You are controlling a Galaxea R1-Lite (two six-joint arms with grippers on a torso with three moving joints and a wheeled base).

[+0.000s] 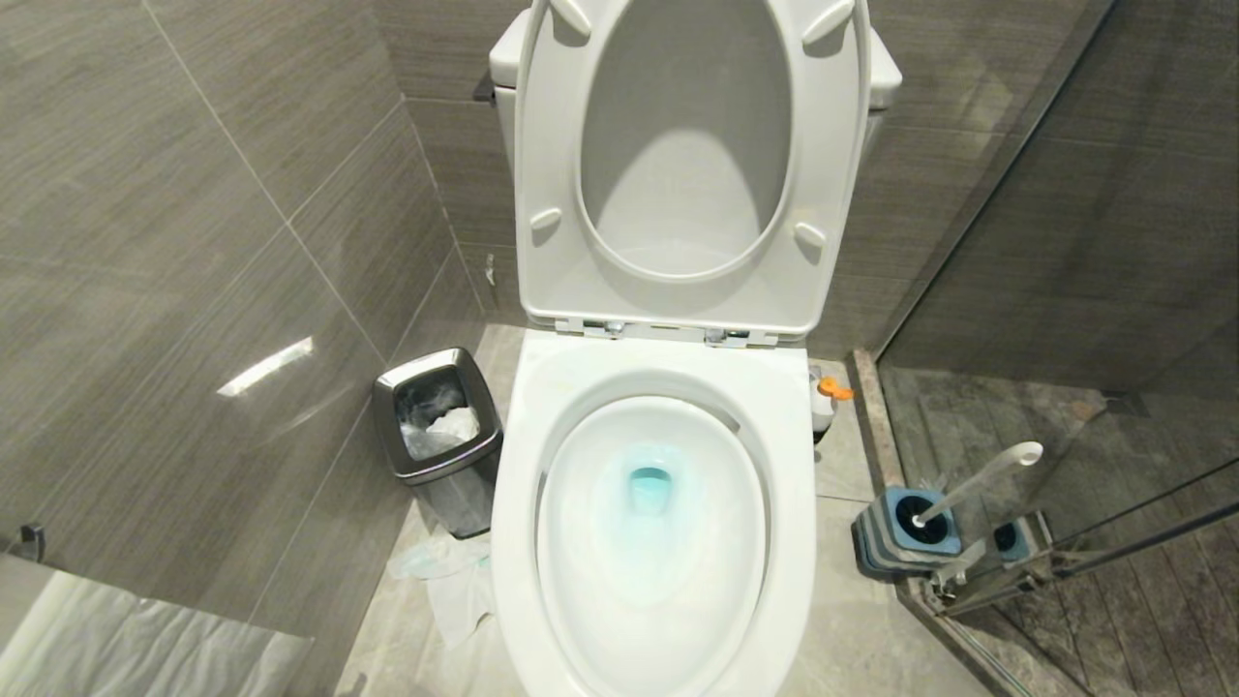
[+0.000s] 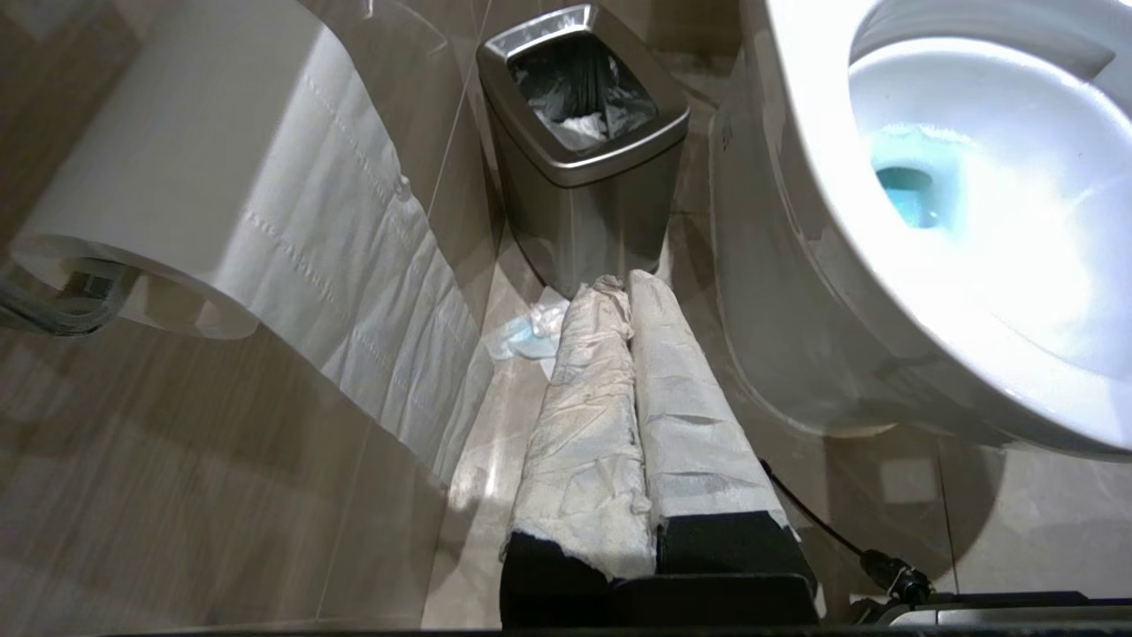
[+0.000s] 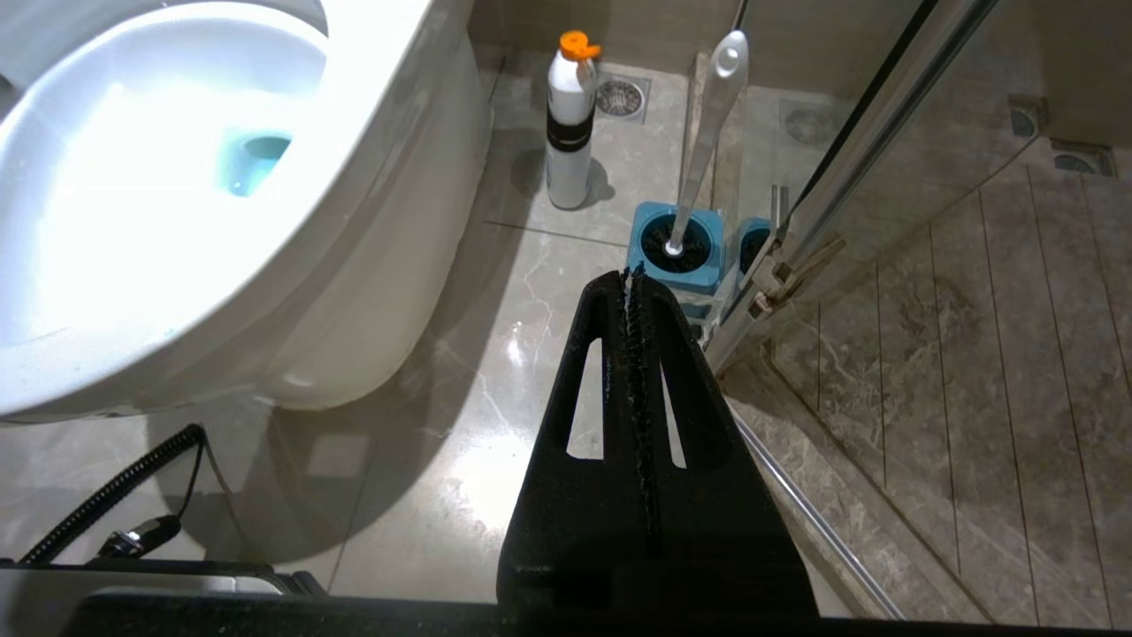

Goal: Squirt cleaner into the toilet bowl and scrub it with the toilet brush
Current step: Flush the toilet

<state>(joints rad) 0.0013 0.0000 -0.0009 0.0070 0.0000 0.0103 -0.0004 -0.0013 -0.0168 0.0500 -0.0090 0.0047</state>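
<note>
Both claws closed and empty, the left claw [image 2: 619, 292] and right claw [image 3: 632, 283] hang low while the cleaner [image 1: 824, 399] waits at the toilet bowl's [image 1: 542, 387] two o'clock, so open wide before gripping its waist.

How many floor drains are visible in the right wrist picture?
3. One round metal floor drain lies behind the white cleaner bottle with orange cap; two more lie behind the glass shower partition. Others may be hidden.
</note>
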